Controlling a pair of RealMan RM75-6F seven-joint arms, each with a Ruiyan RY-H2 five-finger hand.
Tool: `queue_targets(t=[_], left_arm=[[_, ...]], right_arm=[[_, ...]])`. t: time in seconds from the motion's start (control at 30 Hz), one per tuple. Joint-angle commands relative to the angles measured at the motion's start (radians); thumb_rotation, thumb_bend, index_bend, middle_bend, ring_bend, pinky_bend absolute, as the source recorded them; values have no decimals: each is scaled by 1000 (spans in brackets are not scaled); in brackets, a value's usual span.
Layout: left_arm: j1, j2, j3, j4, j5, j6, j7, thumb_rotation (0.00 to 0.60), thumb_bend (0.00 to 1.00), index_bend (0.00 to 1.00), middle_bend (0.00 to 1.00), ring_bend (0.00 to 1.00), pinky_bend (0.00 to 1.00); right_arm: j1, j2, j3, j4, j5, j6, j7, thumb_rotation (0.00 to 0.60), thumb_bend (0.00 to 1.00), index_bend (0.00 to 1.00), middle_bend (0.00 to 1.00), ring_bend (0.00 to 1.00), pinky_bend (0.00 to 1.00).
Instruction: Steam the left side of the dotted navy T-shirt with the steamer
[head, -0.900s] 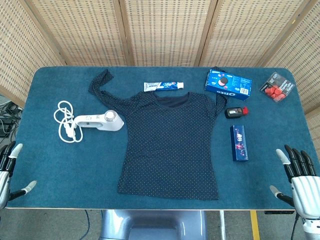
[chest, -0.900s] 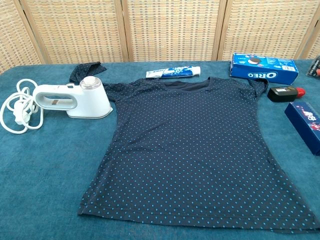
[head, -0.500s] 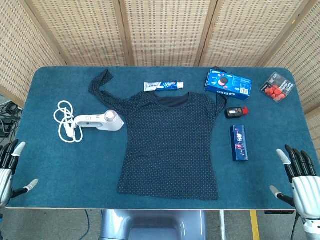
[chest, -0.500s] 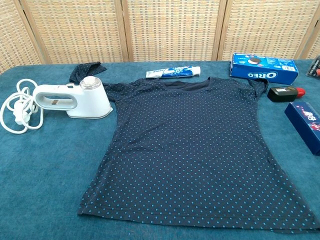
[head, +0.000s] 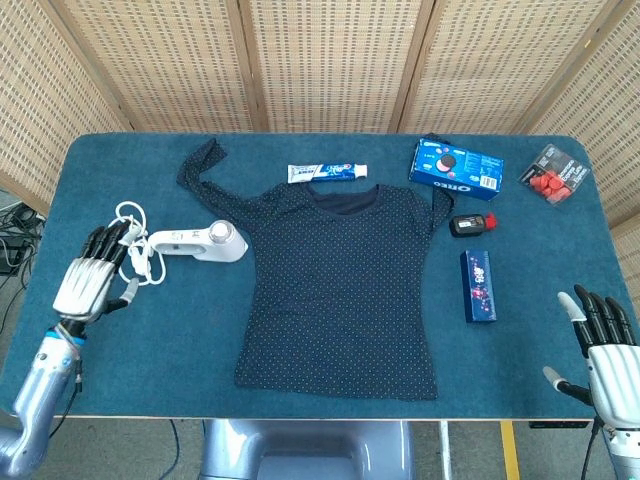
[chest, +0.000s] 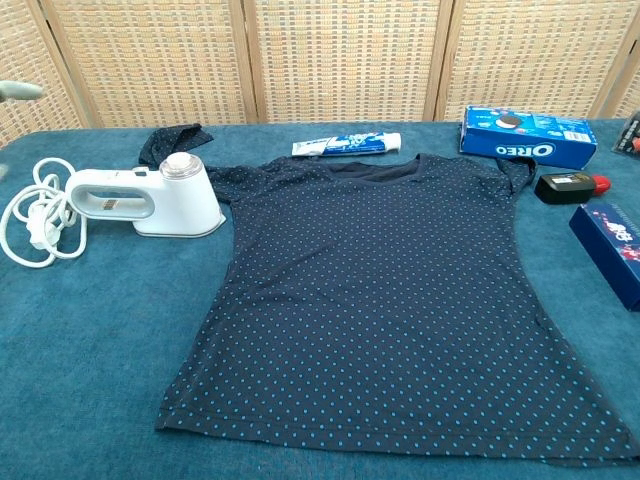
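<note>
The dotted navy T-shirt (head: 340, 285) (chest: 385, 300) lies flat in the middle of the blue table, one sleeve stretched to the far left. The white steamer (head: 198, 242) (chest: 145, 201) stands upright just left of the shirt, its coiled white cord (head: 130, 245) (chest: 35, 218) beside it. My left hand (head: 92, 283) hovers open, fingers spread, close to the cord's near-left side and holds nothing; a blurred fingertip of it (chest: 18, 90) shows at the chest view's left edge. My right hand (head: 605, 355) stays open at the near right corner, far from the shirt.
A toothpaste tube (head: 328, 173) lies behind the collar. An Oreo box (head: 455, 165), a small black and red item (head: 472, 224), a dark blue box (head: 478, 286) and a pack of red pieces (head: 552, 175) lie right of the shirt.
My left hand has sunk from the table's near left edge and moved forward and inward toward the steamer's cord. The right hand has sunk slightly. Nothing on the table has shifted.
</note>
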Motion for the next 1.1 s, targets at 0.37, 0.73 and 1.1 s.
queue_targets(t=[0.37, 0.73, 1.1], left_arm=[[-213, -247, -54, 352, -114, -234, -46, 600, 551, 0, 0, 0, 0], [-259, -305, -47, 476, -147, -308, -98, 600, 553, 0, 0, 0, 0], [-319, -365, -48, 622, -168, -395, -157, 600, 568, 0, 0, 0, 0]], right_arm=[[19, -8, 10, 12, 56, -52, -9, 600, 0, 14, 0, 0, 0], [30, -10, 20, 19, 84, -73, -4, 600, 0, 14, 0, 0, 0], [36, -20, 17, 24, 84, -81, -13, 600, 0, 14, 0, 0, 0]])
